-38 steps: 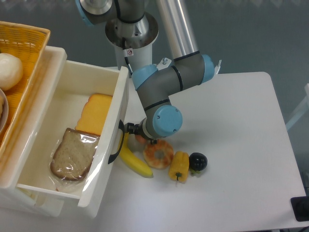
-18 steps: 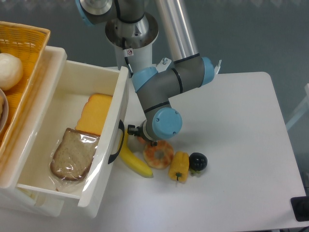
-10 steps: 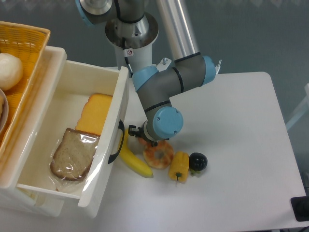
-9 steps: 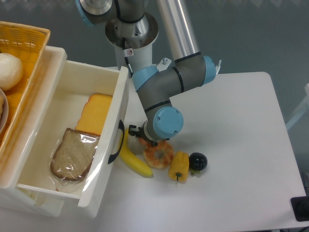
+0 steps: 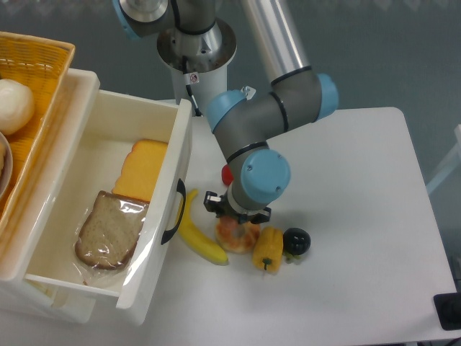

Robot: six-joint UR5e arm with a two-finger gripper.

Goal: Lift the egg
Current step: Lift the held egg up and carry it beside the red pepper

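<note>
White drawer (image 5: 108, 108) holding wrapped bread (image 5: 108, 231) and cheese slice (image 5: 142, 169). Wicker basket (image 5: 39, 65) with white ball (image 5: 13, 104). Hand (image 5: 238, 211) down over donut (image 5: 235, 236) on table (image 5: 346, 216); fingers partly open, egg unseen.

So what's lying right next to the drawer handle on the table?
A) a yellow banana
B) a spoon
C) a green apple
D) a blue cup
A: the long yellow banana lies on the table just beside the white drawer and its dark handle.
</note>
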